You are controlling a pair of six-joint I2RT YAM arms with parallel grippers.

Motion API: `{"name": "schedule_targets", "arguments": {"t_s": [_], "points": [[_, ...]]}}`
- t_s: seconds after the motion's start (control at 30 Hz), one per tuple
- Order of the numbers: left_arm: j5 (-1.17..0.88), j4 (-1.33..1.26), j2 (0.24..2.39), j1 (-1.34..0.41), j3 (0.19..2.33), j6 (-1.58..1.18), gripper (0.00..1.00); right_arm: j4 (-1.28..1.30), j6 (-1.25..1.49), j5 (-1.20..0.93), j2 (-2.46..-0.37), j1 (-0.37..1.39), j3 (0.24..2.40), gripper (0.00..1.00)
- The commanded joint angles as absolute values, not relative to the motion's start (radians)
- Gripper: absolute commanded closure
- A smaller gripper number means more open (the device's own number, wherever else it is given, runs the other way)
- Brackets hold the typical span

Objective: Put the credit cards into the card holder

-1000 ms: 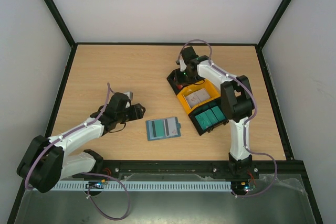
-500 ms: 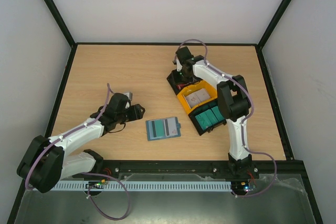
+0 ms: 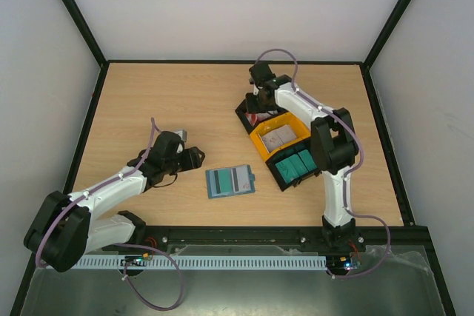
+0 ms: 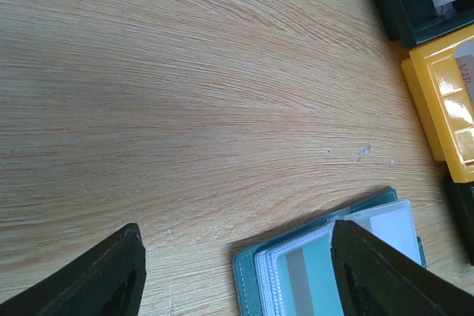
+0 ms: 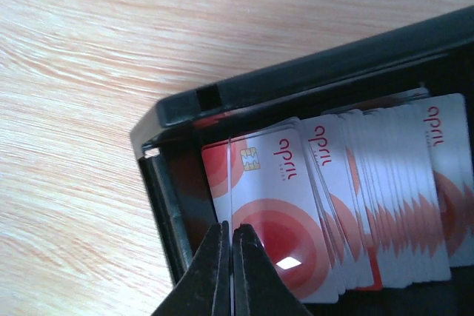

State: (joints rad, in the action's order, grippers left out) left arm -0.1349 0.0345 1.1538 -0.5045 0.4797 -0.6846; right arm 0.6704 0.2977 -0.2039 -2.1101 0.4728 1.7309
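So the card holder (image 3: 230, 181) lies on the worktop (image 3: 163, 101), roughly mid-front. Just right of it sits the three-bin tray (image 3: 257, 140), set diagonally: near bin (image 3: 275, 173) closest to the holder, middle bin (image 3: 298, 119) behind that, far bin (image 3: 241, 115) furthest back. The credit cards (image 5: 318, 205) are stacked in the far bin, with the right pincer (image 5: 231, 253) down among them. The left pincer (image 3: 197, 155) sits off to the holder's left, apart from it.

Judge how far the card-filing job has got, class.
Done: the card holder lies open on the table. In hand: the right gripper is shut on one credit card by its edge in the black bin. Left: carrying cards over and slotting them in.
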Motion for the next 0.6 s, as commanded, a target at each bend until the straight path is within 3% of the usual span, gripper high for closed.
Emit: {"name": "schedule_targets", "arguments": {"t_s": [0.0, 0.3, 0.47, 0.57], "points": [[-0.156, 0.027, 1.146, -0.498, 0.506, -0.696, 0.3, 0.695, 0.326, -0.171, -2.003, 0.477, 1.763, 0.98], [-0.196, -0.009, 1.013, -0.498, 0.513, -0.733, 0.27, 0.598, 0.398, -0.368, -1.78, 0.476, 1.665, 0.98], [-0.279, -0.074, 0.884, -0.498, 0.519, -0.751, 0.18, 0.356, 0.506, -0.667, -1.593, 0.476, 1.413, 0.98], [-0.333, -0.13, 0.812, -0.499, 0.523, -0.794, 0.12, 0.055, 0.675, -0.89, -1.464, 0.483, 1.182, 0.98]]}}
